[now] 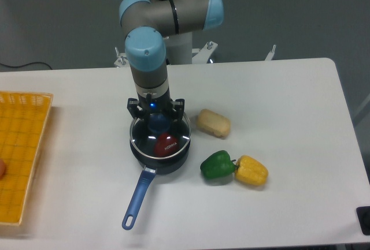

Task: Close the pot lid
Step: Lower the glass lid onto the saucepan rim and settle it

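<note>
Pincer clamped on the lid's knob; the lid hangs directly beneath, over the pot.

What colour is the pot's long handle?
Bright blue; the handle shows clearly in the camera view.

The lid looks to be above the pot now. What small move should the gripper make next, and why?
Probably a short move straight down, then open. The gripper holds the lid by its blue knob, and the lid's rim seems to line up with the pot. Whether the lid already rests on the pot cannot be told, so the descent should be gentle.
</note>
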